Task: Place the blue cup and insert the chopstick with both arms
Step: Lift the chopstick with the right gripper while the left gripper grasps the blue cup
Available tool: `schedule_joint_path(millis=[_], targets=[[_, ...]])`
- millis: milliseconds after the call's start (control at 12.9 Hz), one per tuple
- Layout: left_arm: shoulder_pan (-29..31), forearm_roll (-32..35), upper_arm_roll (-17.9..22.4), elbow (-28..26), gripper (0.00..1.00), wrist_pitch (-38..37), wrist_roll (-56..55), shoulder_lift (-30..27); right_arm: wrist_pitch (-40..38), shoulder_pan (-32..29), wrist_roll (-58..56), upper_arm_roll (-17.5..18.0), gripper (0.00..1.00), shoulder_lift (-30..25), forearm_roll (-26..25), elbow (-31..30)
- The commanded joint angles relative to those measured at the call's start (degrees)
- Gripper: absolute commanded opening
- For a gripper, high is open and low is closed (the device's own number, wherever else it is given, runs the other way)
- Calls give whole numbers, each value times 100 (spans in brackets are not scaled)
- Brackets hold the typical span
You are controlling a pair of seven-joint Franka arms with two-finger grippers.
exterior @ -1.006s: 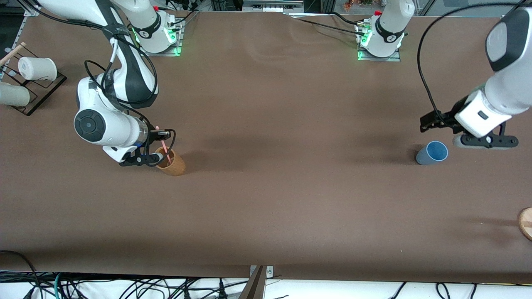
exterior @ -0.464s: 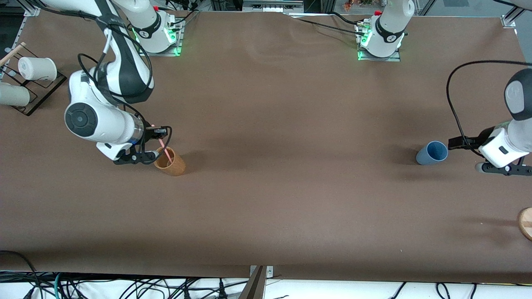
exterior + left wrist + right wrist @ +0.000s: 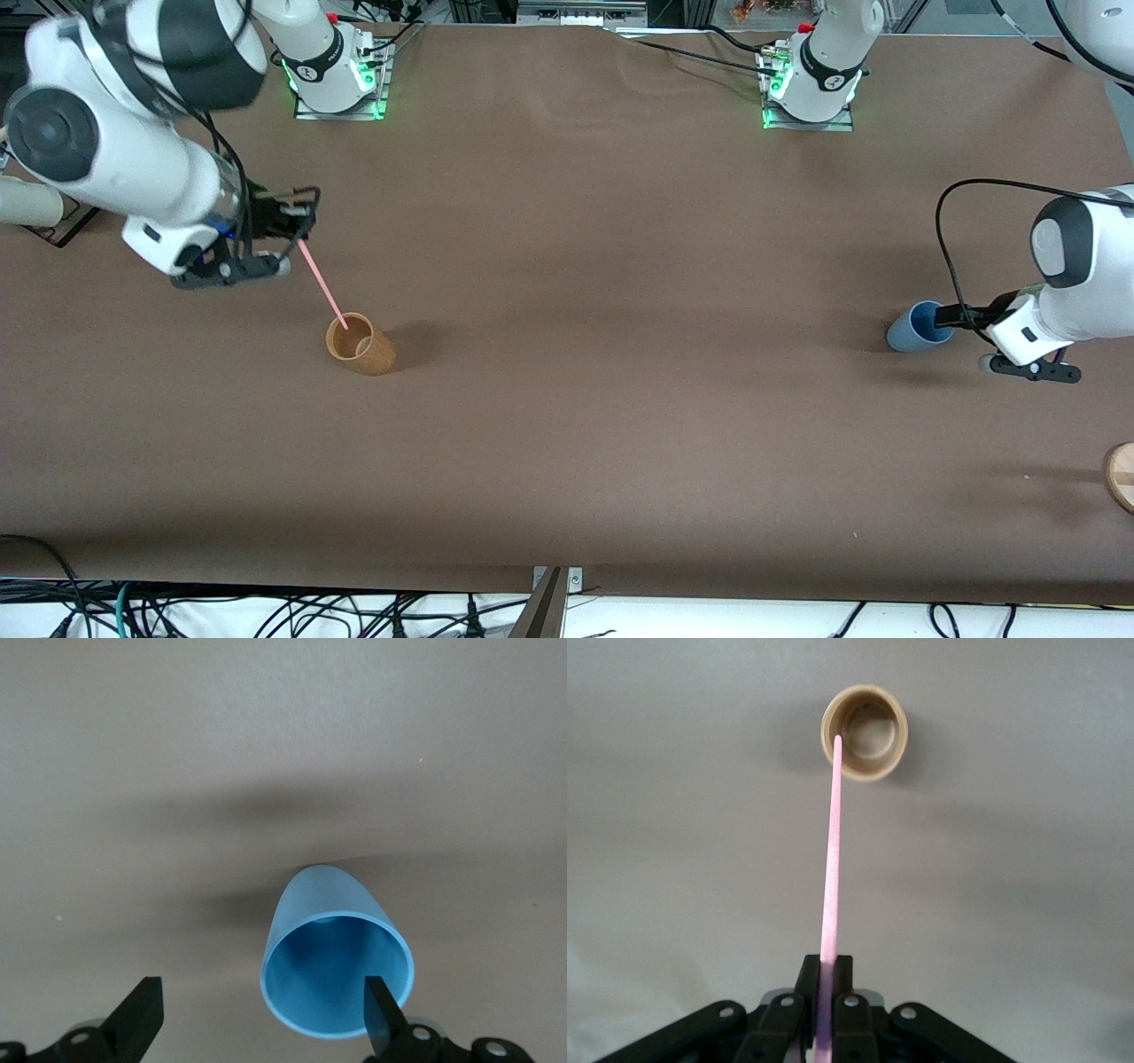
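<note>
Toward the right arm's end of the counter [image 3: 567,461], up in the air: the right tool [image 3: 292,239]. Pinches the top end of the pink chopstick [image 3: 323,288] between fingers closed tight on it. Seen plainly in the right wrist view, with the chopstick [image 3: 831,859] squeezed in the middle of the tool [image 3: 824,992]. Hangs the stick down on a slant, low tip right at the rim of the brown cup [image 3: 361,346]. Cannot tell if the tip sits just inside the brown cup [image 3: 865,733] or just above it. Probably held by the top so the free end can drop into a cup later, and held high so the long stick clears the rim.

In the middle: only bare counter.

Toward the left arm's end: the blue cup [image 3: 917,326], standing on the counter with its mouth up and nothing inside. Right beside it, low down: the left tool [image 3: 970,338]. Opens wide and holds nothing. In the left wrist view, one finger [image 3: 383,1017] shows in front of the rim of the blue cup [image 3: 332,966], the other finger [image 3: 142,1017] well off to the side. Looks lined up to pinch the cup's wall, one finger in and one out. Cannot tell if that finger touches the rim yet.

Cup not yet picked up, stick not yet in the blue cup.
</note>
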Motion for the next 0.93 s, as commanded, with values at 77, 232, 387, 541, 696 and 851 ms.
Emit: schedule_joint_path(millis=[77, 232, 387, 541, 696, 851], targets=[[149, 60, -58, -267, 31, 305, 113, 139, -754, -41, -53, 51, 8, -894, 146, -24], [193, -2, -66, -277, 0, 305, 114, 201, -1176, -41, -53, 138, 8, -1098, 172, 265], [185, -11, -93, -242, 0, 323, 105, 263, -1432, -33, -9, 392, 8, -1029, 181, 748], [150, -11, -93, -233, 0, 314, 78, 263, -1390, 3, 78, 560, 8, -914, 320, 1013], [123, -28, -110, -119, 0, 235, 17, 202, -1223, 11, 708, 675, 8, -660, 978, 1127], [123, -335, -346, 109, 0, -1, 17, 149, -1108, 55, 878, 806, 8, -353, 1042, 1329]])
